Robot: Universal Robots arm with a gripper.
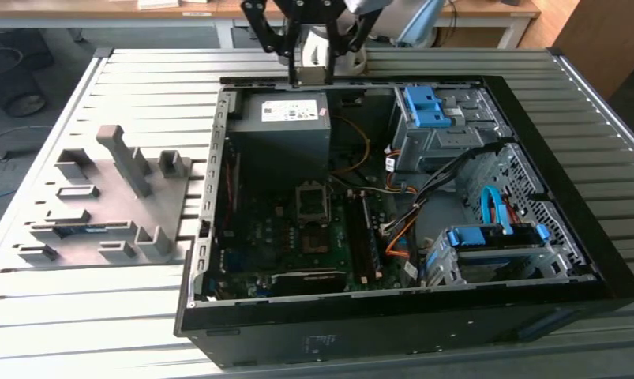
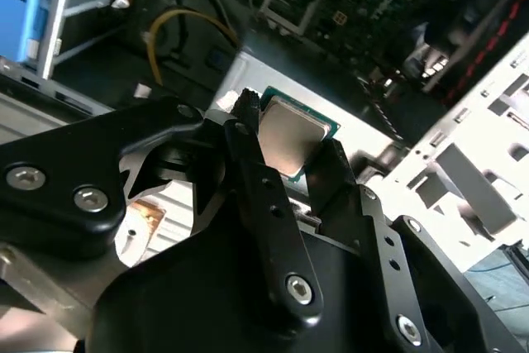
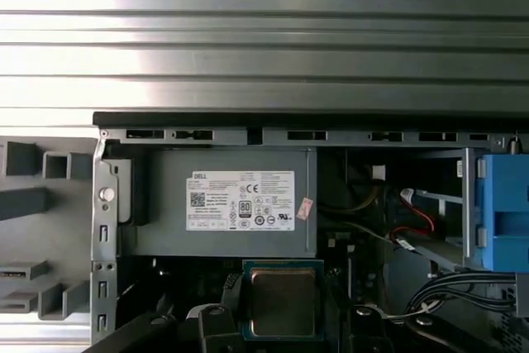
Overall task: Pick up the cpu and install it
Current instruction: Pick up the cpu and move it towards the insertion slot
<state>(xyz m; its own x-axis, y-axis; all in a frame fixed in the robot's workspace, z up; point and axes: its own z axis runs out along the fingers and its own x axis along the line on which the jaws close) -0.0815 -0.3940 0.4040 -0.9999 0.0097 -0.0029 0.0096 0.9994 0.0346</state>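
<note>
Hanging pinched between the gripper's (image 1: 314, 69) two black fingers, the cpu (image 3: 283, 302) was held above the grey power supply (image 3: 223, 202). The fingers were closed onto its edges. Beyond the power supply, the motherboard's CPU socket (image 1: 310, 197) lay inside the open computer case (image 1: 401, 324).

A white rectangular sticker (image 3: 240, 200) on the face of the grey metal power-supply box (image 3: 165, 229) carries a short logo word, a square code, a boxed 2-digit number and rows of round certification marks in the first wrist view. Its fine print cannot be made out. Just beside it sits a small white-and-red tag (image 3: 304, 208), unreadable.
</note>
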